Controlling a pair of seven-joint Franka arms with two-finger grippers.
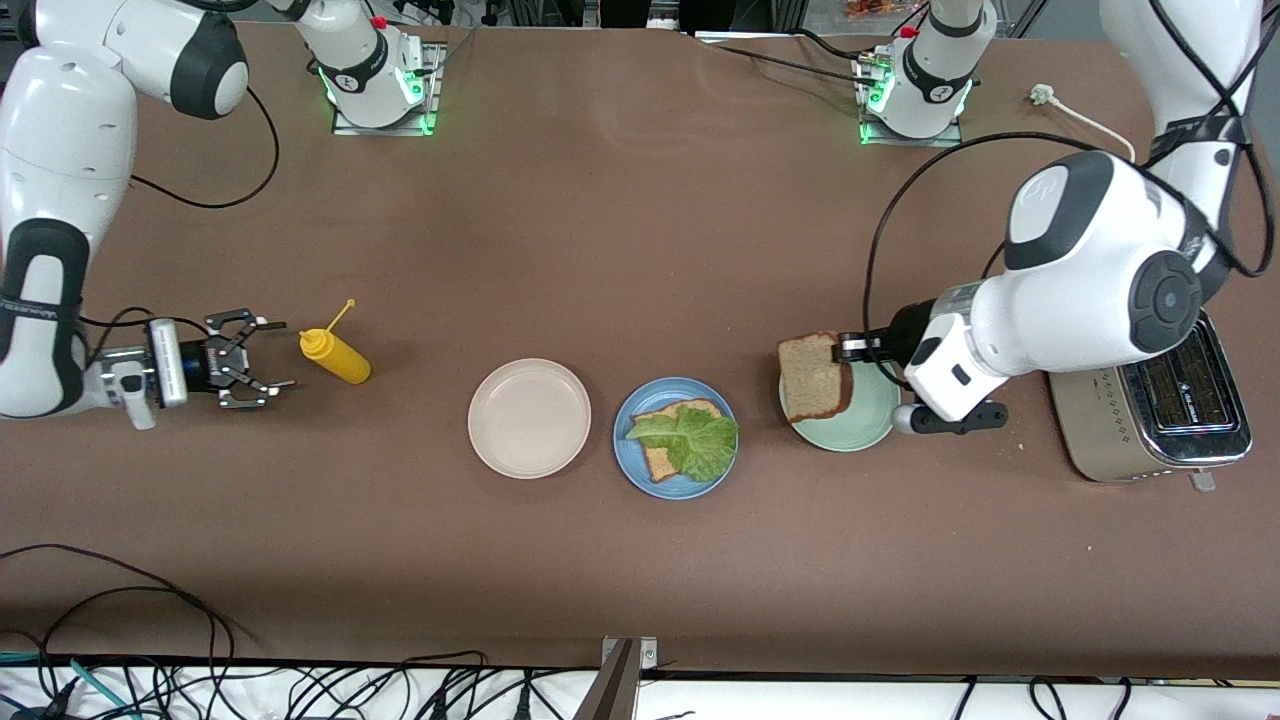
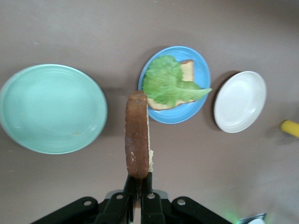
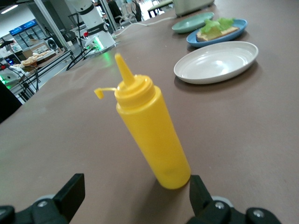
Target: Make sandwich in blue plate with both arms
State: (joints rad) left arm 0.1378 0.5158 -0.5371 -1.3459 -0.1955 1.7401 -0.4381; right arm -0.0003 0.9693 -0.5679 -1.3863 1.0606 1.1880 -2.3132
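Note:
The blue plate holds a slice of brown bread with a green lettuce leaf lying on it. My left gripper is shut on a second bread slice and holds it on edge above the pale green plate. In the left wrist view that slice stands edge-on in the left gripper, with the blue plate farther off. My right gripper is open, low over the table at the right arm's end, with nothing in it.
A yellow squeeze bottle stands upright just off the right gripper's fingertips. A beige-white plate lies beside the blue plate, toward the right arm's end. A metal toaster stands at the left arm's end. Cables lie along the table edge nearest the front camera.

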